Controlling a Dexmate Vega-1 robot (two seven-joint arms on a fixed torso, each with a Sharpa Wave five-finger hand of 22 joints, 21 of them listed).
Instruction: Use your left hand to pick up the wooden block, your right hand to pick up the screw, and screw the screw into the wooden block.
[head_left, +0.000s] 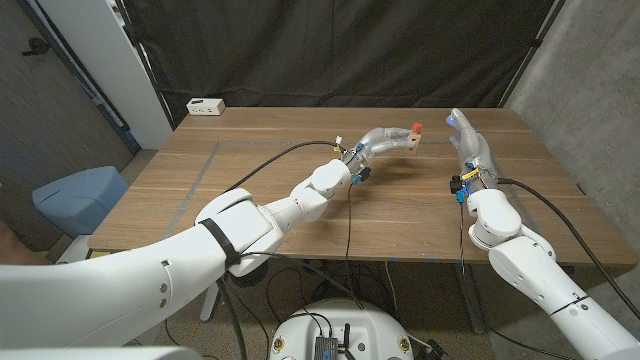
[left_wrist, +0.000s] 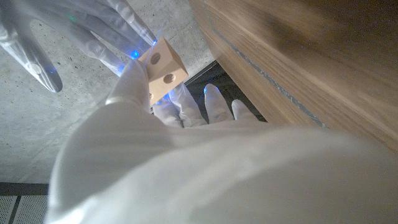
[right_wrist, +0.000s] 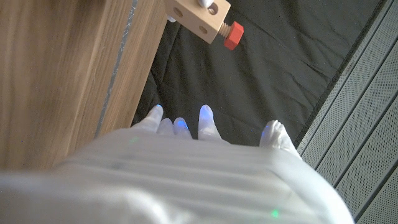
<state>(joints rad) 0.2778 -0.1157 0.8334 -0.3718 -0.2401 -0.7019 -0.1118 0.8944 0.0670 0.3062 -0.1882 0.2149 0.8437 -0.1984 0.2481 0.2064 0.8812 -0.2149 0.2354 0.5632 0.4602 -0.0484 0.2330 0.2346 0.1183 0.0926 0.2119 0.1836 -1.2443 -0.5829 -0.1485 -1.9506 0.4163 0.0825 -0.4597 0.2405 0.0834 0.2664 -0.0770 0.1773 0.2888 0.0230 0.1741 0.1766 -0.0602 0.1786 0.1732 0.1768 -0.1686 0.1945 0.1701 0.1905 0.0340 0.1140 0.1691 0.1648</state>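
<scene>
Judging by the red screw (right_wrist: 232, 35) seated in the wooden block (right_wrist: 198, 17), screwing is nearly finished. The block is gripped aloft by the left hand (head_left: 385, 141); the right hand (head_left: 470, 145) is held apart, empty. Setting down is called for.

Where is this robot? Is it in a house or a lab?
Probably a lab or test room, not a house. Black curtains hang behind the wooden table, cables run along the robot's arms, and a white power strip sits at the table's far corner.

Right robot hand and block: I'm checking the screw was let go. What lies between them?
Nothing; in the head view only bare table separates the open right robot hand from the block, whose red screw is already in.
</scene>
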